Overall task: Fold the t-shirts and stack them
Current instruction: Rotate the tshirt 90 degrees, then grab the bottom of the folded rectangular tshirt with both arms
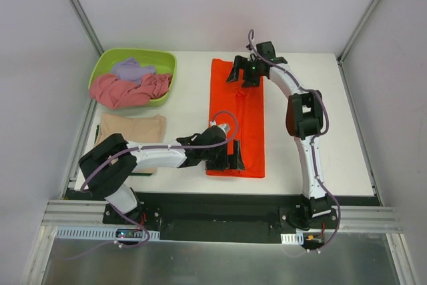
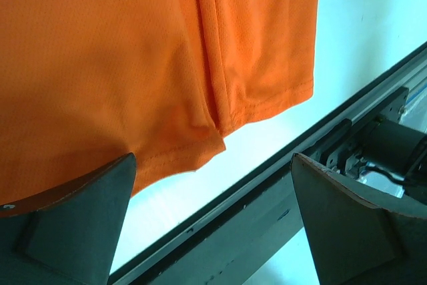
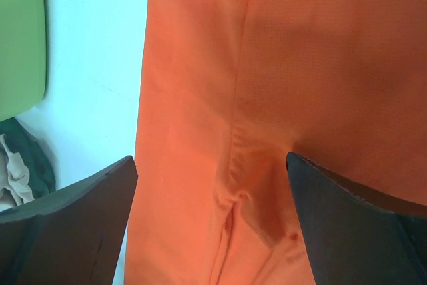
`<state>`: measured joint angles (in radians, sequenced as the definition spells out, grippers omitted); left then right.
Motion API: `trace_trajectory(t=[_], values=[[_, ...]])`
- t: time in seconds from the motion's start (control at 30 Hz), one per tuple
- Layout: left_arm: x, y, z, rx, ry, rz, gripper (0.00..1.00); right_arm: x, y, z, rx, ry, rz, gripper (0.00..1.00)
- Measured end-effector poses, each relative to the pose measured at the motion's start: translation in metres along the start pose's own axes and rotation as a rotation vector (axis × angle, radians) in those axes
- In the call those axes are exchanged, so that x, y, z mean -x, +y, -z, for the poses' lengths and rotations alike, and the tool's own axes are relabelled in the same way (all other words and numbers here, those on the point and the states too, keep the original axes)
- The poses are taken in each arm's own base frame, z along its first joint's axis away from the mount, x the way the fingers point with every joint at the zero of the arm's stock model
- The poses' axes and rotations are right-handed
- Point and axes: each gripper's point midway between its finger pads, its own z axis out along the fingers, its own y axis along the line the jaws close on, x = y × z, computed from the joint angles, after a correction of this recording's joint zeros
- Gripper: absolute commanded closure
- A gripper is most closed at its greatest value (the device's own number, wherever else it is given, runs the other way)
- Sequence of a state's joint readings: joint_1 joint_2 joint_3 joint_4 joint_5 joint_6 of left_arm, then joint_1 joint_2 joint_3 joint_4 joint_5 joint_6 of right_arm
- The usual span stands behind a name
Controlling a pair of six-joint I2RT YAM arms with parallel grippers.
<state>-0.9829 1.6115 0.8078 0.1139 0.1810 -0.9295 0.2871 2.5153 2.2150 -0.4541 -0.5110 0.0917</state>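
The bright orange t-shirt point(image 1: 237, 115) lies on the white table folded into a long narrow strip running front to back. My left gripper point(image 1: 225, 158) is open over its near hem; the left wrist view shows that hem point(image 2: 200, 65) and bare table between the jaws. My right gripper point(image 1: 243, 73) is open over the far end; the right wrist view shows the orange cloth point(image 3: 267, 98) between the jaws. A folded tan t-shirt point(image 1: 133, 130) lies at the left. The dusty pink t-shirt point(image 1: 127, 90) and pale lavender t-shirt point(image 1: 132, 69) are crumpled in the tub.
The lime-green plastic tub point(image 1: 167, 61) stands at the back left, its side showing in the right wrist view point(image 3: 20, 38). The table's black front rail point(image 2: 280, 185) runs just beyond the orange hem. Grey walls and metal posts enclose the table.
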Motion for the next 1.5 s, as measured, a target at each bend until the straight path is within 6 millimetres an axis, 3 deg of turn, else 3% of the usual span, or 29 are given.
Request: trace_trajectory(t=[0.1,0.17,0.3,0.37,0.47,0.53,0.63,0.73,0.83,0.93,1.0,1.27,1.5], values=[[-0.002,0.001,0.01,-0.004,-0.003,-0.036,0.01,0.009,0.0,0.022,-0.021,-0.016,0.021,0.04],[-0.004,-0.002,0.02,-0.023,0.002,-0.082,0.01,0.018,0.009,0.047,-0.023,-0.039,0.059,0.04],[-0.003,-0.014,0.037,-0.07,0.006,-0.177,0.01,0.038,0.041,0.112,-0.018,-0.112,0.148,0.04],[-0.002,-0.015,0.047,-0.068,-0.008,-0.209,0.01,0.033,0.057,0.152,-0.031,-0.149,0.209,0.04],[0.006,-0.011,0.068,-0.054,-0.08,-0.239,0.01,0.004,0.066,0.204,-0.089,-0.197,0.269,0.04],[0.011,-0.004,0.083,-0.044,-0.138,-0.243,0.01,-0.038,0.06,0.235,-0.135,-0.215,0.273,0.04],[0.019,0.018,0.101,-0.01,-0.208,-0.214,0.01,-0.105,0.045,0.258,-0.111,-0.246,0.207,0.04],[0.024,0.045,0.101,0.059,-0.229,-0.169,0.01,-0.149,0.017,0.259,-0.05,-0.282,0.038,0.04],[0.024,0.071,0.089,0.14,-0.193,-0.122,0.01,-0.195,-0.013,0.24,0.001,-0.23,-0.189,0.04],[0.016,0.084,0.078,0.188,-0.146,-0.106,0.1,-0.239,-0.016,0.221,0.056,-0.121,-0.307,0.04],[0.012,0.089,0.072,0.206,-0.119,-0.093,0.16,-0.257,-0.015,0.216,0.073,-0.082,-0.342,0.04],[-0.005,0.094,0.057,0.194,-0.018,-0.065,0.47,-0.295,-0.017,0.216,0.047,-0.045,-0.379,0.04],[-0.011,0.089,0.045,0.163,0.038,-0.04,0.74,-0.31,-0.009,0.226,0.013,-0.031,-0.324,0.04]])
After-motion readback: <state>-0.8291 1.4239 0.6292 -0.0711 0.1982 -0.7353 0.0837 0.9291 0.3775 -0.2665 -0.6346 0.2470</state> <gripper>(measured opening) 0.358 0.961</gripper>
